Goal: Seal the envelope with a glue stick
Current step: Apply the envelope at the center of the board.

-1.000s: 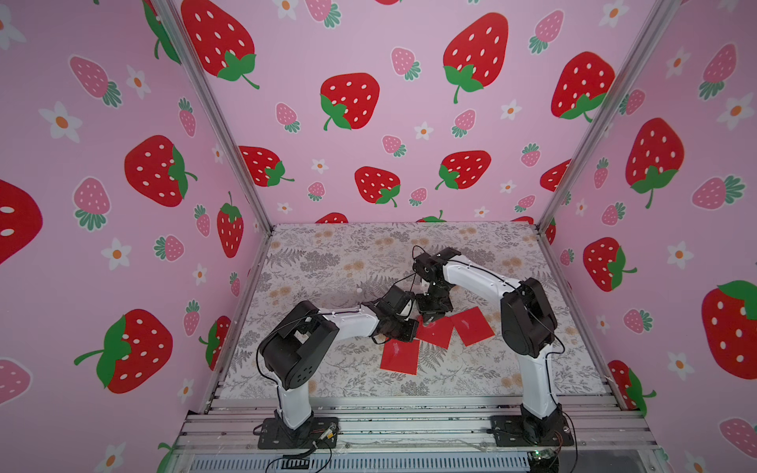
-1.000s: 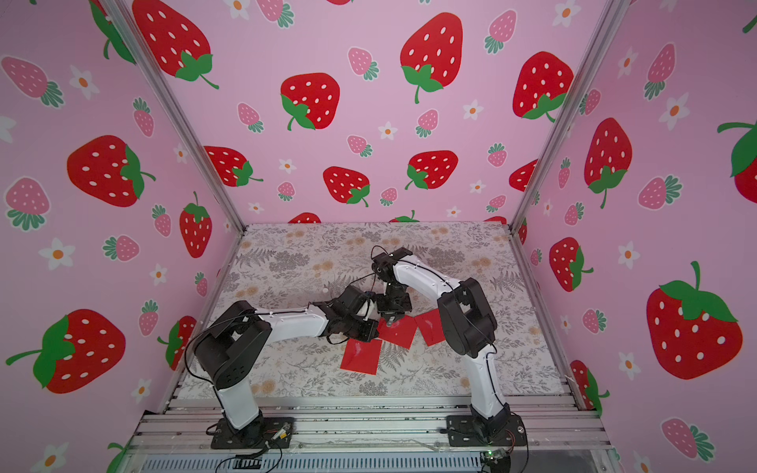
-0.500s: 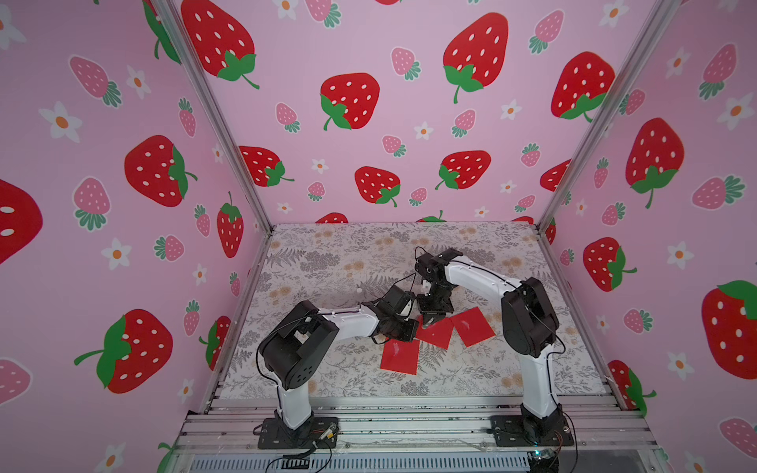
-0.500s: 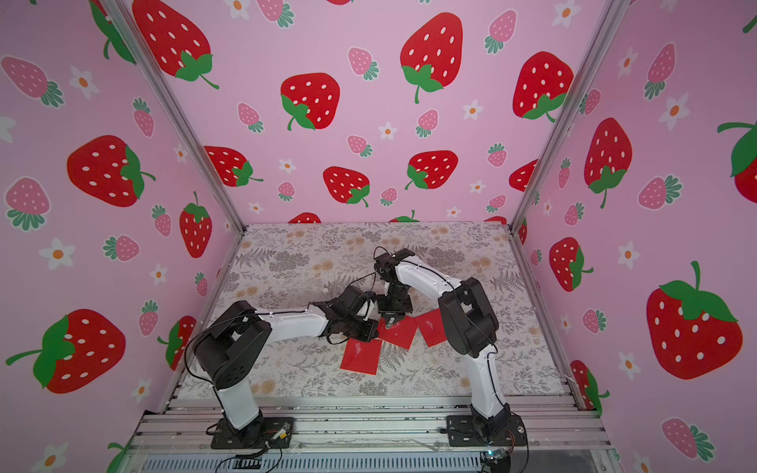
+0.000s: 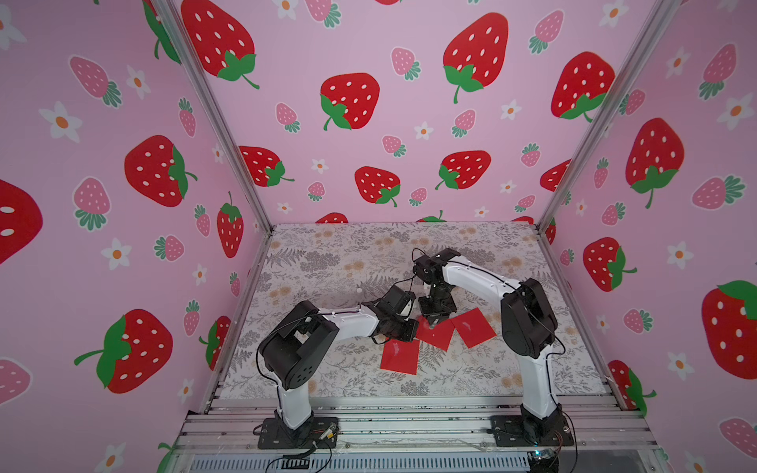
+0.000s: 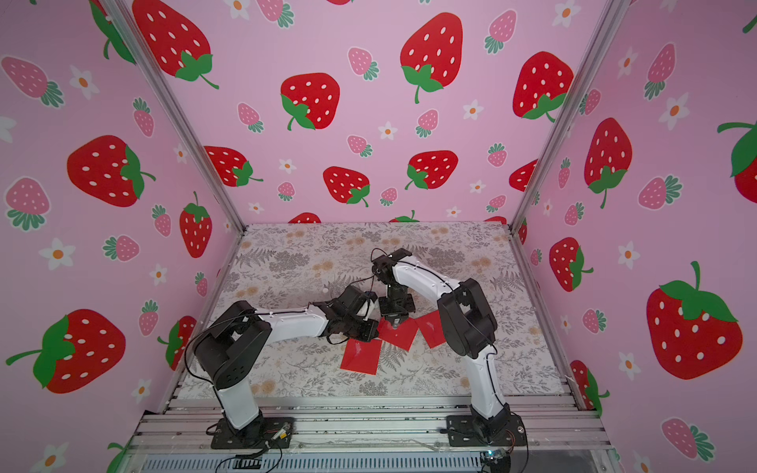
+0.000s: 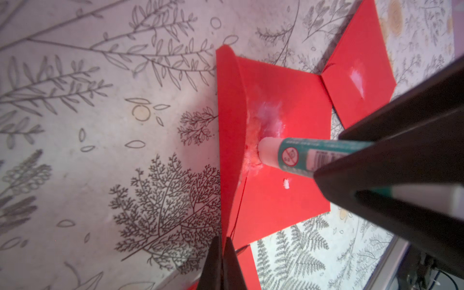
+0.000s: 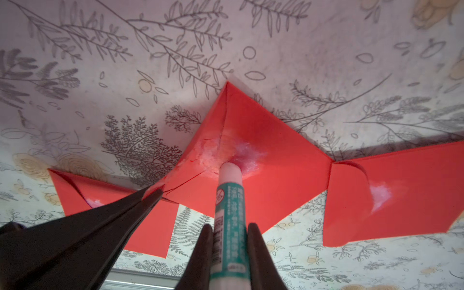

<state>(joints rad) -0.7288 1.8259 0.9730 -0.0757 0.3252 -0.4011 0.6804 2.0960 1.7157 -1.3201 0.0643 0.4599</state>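
Your two top views sit side by side, high at the front of the cell, tilted down over the whole table (image 5: 327, 262) from far off, and they show almost the same scene. Your left wrist camera looks out past the left gripper (image 7: 222, 238), very close to the middle red envelope (image 7: 301, 95). Your right wrist camera looks past the right gripper (image 8: 229, 226), equally close. Both wrist views share that envelope and the glue stick (image 8: 229, 200), seen from different sides.

Glue stick (image 8: 229, 208) touches middle envelope (image 8: 276, 175), between left envelope (image 5: 399, 356) and right envelope (image 5: 475, 327).
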